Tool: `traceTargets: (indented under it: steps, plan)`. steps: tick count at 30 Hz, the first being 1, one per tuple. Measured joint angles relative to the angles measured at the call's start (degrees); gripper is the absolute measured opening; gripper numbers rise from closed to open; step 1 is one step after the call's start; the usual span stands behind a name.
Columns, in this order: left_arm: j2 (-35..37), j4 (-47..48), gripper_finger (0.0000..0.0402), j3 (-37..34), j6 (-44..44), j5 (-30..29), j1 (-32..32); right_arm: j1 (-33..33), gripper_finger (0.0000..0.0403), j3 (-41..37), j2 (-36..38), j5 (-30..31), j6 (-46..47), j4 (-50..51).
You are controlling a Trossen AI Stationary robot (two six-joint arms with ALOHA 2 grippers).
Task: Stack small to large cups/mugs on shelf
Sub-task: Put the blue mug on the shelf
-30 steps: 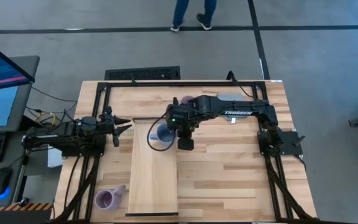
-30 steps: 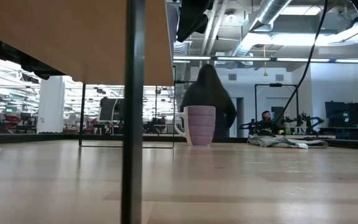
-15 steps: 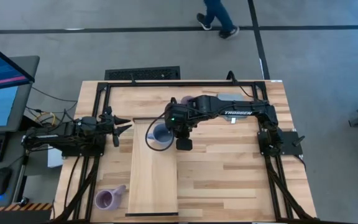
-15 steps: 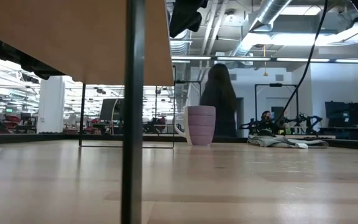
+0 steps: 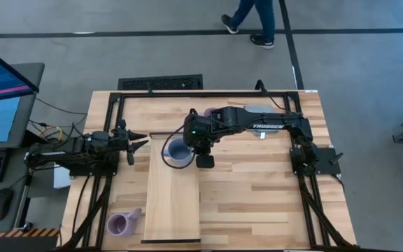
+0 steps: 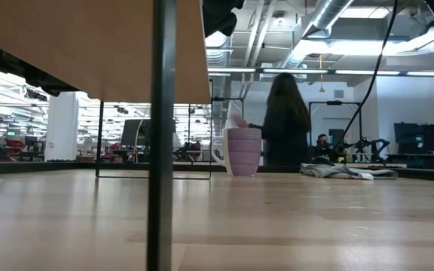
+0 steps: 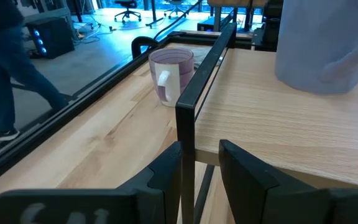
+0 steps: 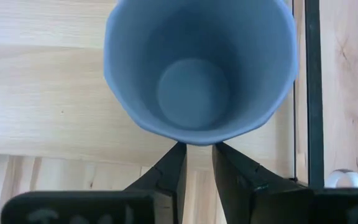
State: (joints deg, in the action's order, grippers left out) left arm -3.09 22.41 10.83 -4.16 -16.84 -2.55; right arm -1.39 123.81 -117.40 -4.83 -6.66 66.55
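Right wrist view — blue-grey mug (image 8: 197, 68) interior | low view — lavender mug (image 6: 242, 150)

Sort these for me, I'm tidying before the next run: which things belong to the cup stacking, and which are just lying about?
Job: blue-grey mug, purple mug beside the shelf, purple mug by the cloth, shelf.
Lying about: grey cloth.
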Motion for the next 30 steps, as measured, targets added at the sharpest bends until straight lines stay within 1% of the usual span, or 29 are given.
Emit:
traceTargets:
  steps: [9,30]
  plan:
    - [-0.02,0.00,0.0098,0.00,0.02,0.00,-0.02,0.12,0.0100,0.00,0.00,-0.94,-1.52,-2.89]
    - [0.00,0.00,0.0098,0.00,0.04,0.00,0.00,0.79,0.0100,0.00,0.00,-1.35,-2.99,-4.72]
